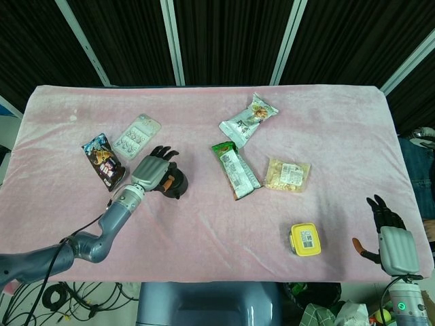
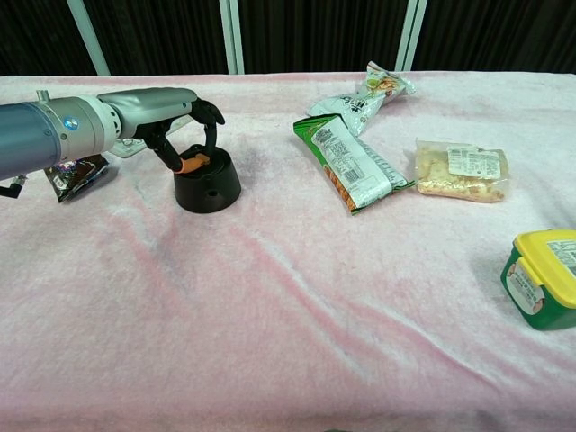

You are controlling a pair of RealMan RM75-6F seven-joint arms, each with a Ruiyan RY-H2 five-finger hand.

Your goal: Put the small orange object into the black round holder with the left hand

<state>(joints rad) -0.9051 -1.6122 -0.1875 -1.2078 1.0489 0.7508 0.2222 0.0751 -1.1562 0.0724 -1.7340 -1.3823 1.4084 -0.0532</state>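
Observation:
The black round holder (image 2: 208, 183) stands on the pink cloth at the left, also seen as the holder (image 1: 177, 183) in the head view. The small orange object (image 2: 193, 163) sits at the holder's open top, pinched between the fingertips of my left hand (image 2: 171, 117). In the head view the left hand (image 1: 153, 172) covers the left part of the holder, and only a sliver of the orange object (image 1: 165, 182) shows. My right hand (image 1: 389, 234) hangs over the cloth near the table's front right corner, fingers spread, holding nothing. It is outside the chest view.
A dark snack packet (image 1: 103, 161) and a blister pack (image 1: 136, 134) lie just behind the left hand. A green packet (image 1: 235, 170), a white-green packet (image 1: 248, 120) and a clear snack bag (image 1: 287, 174) lie mid-table. A yellow-lidded tub (image 1: 306, 239) sits front right.

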